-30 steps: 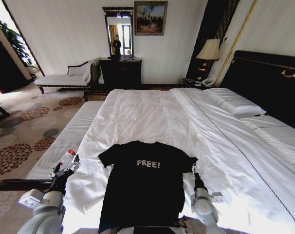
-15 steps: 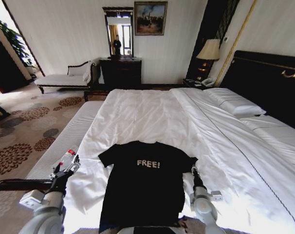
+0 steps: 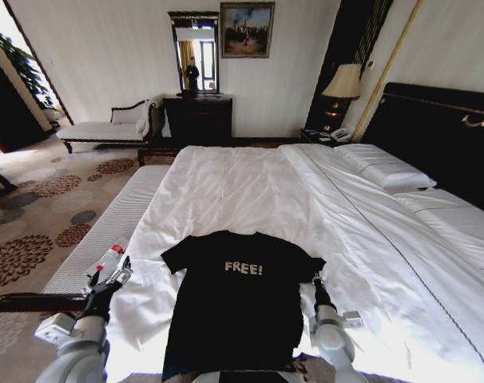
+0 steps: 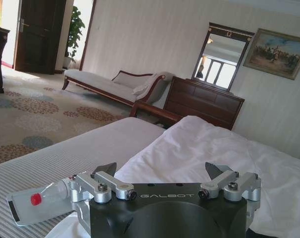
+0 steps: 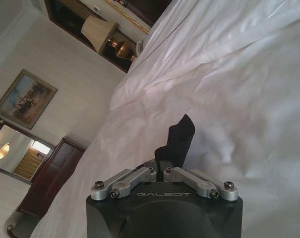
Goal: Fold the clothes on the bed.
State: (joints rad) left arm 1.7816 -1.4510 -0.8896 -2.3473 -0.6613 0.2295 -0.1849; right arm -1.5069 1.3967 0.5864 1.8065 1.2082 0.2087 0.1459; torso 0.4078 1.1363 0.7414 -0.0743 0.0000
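**On bed: shirt flat, both grippers low**

Near the foot of the bed (image 3: 250, 191), shirt (image 3: 234, 307) lies flat, chest up. Right gripper (image 3: 316, 281) by its sleeve, jaws together. Left gripper (image 3: 114, 275) beside the bed edge, jaws apart, empty.

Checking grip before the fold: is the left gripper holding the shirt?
No, the left gripper is open over the white duvet, with no fabric in it.

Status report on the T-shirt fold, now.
Left gripper open, off the bed's left edge. Right gripper shut on T-shirt sleeve. T-shirt flat, unfolded, lettering up. Bottle on bench near left gripper.
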